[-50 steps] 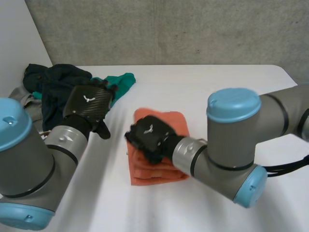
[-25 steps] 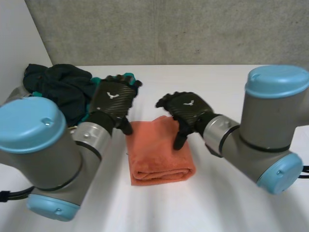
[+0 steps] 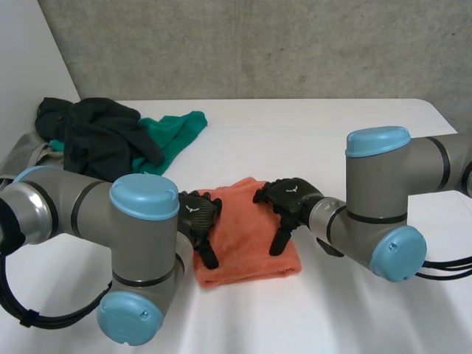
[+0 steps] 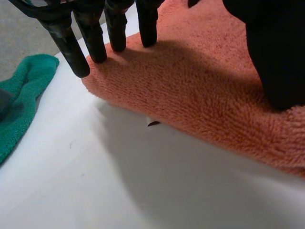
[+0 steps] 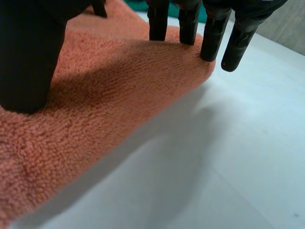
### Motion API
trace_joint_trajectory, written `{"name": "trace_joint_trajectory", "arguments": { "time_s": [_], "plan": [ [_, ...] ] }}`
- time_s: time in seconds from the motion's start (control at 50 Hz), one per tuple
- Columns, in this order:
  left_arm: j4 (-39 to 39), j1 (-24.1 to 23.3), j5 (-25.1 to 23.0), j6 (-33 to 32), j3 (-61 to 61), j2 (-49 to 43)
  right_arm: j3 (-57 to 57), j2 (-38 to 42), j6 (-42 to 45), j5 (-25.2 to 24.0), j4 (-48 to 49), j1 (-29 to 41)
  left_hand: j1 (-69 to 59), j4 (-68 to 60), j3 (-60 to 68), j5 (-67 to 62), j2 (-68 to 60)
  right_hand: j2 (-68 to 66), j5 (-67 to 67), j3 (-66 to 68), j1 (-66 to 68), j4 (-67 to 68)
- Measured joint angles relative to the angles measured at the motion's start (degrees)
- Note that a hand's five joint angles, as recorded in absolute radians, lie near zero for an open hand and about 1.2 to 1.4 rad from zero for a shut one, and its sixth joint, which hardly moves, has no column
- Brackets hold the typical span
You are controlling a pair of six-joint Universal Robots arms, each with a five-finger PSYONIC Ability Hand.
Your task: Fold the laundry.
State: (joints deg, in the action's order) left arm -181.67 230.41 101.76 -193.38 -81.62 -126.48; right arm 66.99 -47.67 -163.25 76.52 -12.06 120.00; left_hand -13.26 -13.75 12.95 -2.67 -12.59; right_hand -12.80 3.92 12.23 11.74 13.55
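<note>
A folded orange towel point(image 3: 247, 228) lies on the white table point(image 3: 332, 140) in front of me. My left hand point(image 3: 198, 217) rests on the towel's left edge, open, its straight fingers point(image 4: 76, 52) pressing down where the towel point(image 4: 200, 86) meets the table. Opposite it, my right hand point(image 3: 289, 199) is open on the right edge. Its fingers point(image 5: 209, 38) stand straight along the far right corner of the towel point(image 5: 109, 90), and the thumb presses into the pile nearer me. Neither hand pinches any cloth.
A heap of dark clothes point(image 3: 99, 133) sits at the table's far left, with a green cloth point(image 3: 173, 133) spread beside it and a grey garment point(image 3: 22, 151) at the edge. The green cloth point(image 4: 24, 95) lies just beyond my left hand's fingertips.
The right hand has uncurled, moved down from over the towel's middle and settled on its right edge. The left hand came from the clothes heap down onto the left edge.
</note>
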Motion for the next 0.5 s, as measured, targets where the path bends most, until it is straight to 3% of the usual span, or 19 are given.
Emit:
{"name": "trace_joint_trajectory", "arguments": {
  "time_s": [0.1, 0.22, 0.38, 0.5],
  "plan": [
    [-0.33, -0.34, -0.67, -3.12, 0.06, 1.29, 0.32, -1.58, 3.51, 1.19, -0.43, 0.08, 0.0, 0.0, 0.0, -0.01, 0.0, 0.0, 0.0, 0.0, -0.76, 0.0],
    [-0.65, -0.68, -2.28, -4.08, 0.16, 5.04, 1.42, -5.09, 1.78, 1.35, 0.38, -0.04, 0.0, 0.0, 0.0, 0.0, 0.0, 0.0, -0.03, 0.0, -0.76, 0.0],
    [-0.51, -0.18, -9.06, -3.9, 1.65, 14.39, 10.22, -13.98, -10.09, 1.5, 8.19, -1.62, 0.0, 0.0, 0.0, 0.0, 0.0, 0.0, -0.27, 0.0, -0.76, 0.0],
    [3.67, 2.35, -19.04, -3.05, 4.03, 20.87, 23.42, -20.76, -17.81, 1.11, 13.36, -6.41, 0.0, 0.0, 0.0, 0.0, 0.0, 0.0, -0.27, 0.0, -0.76, 0.0]
  ]
}}
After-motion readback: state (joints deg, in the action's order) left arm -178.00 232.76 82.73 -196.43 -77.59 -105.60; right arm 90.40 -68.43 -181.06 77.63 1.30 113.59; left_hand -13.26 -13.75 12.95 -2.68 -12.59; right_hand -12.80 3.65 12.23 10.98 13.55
